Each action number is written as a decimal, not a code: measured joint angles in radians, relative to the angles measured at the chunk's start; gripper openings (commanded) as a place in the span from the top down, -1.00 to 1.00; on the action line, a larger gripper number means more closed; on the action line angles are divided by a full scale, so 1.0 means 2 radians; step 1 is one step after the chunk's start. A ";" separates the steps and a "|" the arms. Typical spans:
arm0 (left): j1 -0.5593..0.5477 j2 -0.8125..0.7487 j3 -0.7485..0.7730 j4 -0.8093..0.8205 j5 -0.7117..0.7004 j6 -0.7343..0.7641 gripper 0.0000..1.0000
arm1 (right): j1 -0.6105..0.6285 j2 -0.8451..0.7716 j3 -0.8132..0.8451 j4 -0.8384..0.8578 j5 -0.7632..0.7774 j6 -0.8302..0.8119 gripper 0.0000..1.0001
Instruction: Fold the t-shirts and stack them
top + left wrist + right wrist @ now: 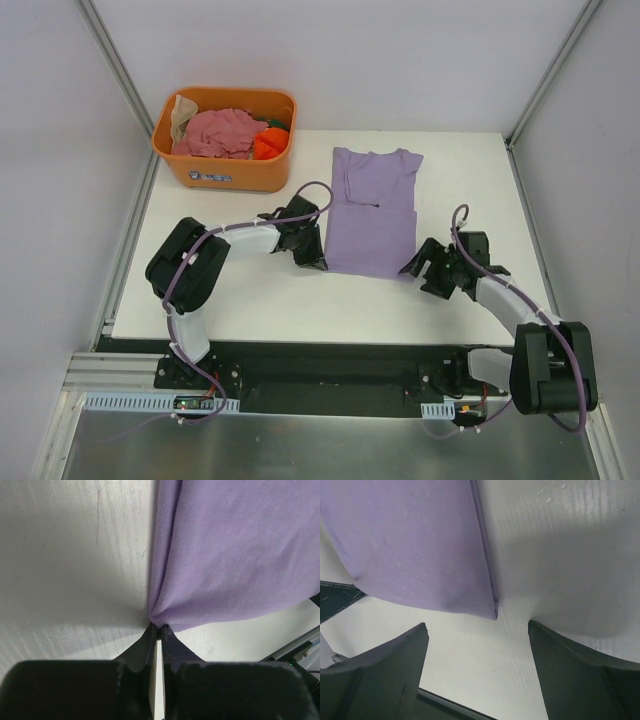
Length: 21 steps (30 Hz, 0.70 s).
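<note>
My left gripper [160, 626] is clamped on the seven-o'clock corner of the lavender t-shirt [372, 215]. My right gripper [477, 624] gapes wide just off its five-o'clock corner, not touching it.

The left arm [245, 238] and right arm [505, 298] are built alike, with white link shells between bulky black joint housings. A thin purple cable [314, 184] runs along each, down to the black bases [180, 372]. The left fingers [149, 645] are black and taper to thin flat tips. The right fingers [380, 670] are broad, dark, matte wedges with curved inner edges.
</note>
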 measured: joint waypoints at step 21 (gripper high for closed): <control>-0.003 -0.017 -0.019 0.014 -0.002 0.001 1.00 | 0.000 0.087 0.029 0.006 -0.015 -0.008 0.99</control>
